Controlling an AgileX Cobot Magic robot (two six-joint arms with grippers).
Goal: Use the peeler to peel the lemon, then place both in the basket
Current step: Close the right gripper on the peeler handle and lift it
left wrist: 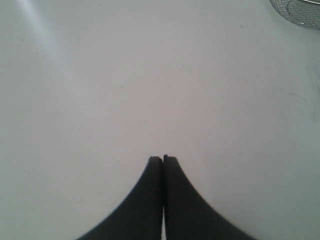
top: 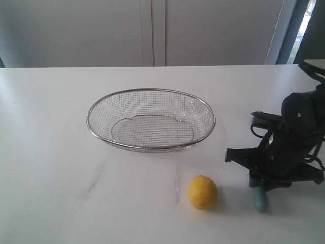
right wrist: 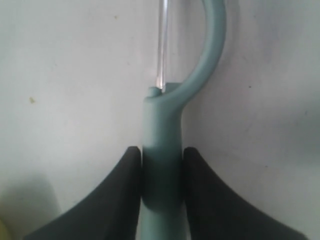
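The yellow lemon (top: 202, 191) lies on the white table, in front of the wire-mesh basket (top: 91, 127), which has nothing in it. To the lemon's right the teal peeler (top: 260, 199) is held in my right gripper, its handle end showing under the fingers. In the right wrist view the right gripper (right wrist: 162, 151) has both black fingers pressed against the sides of the peeler (right wrist: 161, 120) handle, and the blade head extends past them. My left gripper (left wrist: 163, 159) is shut with nothing in it, over bare table. It is outside the exterior view.
The basket's rim (left wrist: 300, 12) shows at a corner of the left wrist view. A grey wall runs behind the table's far edge.
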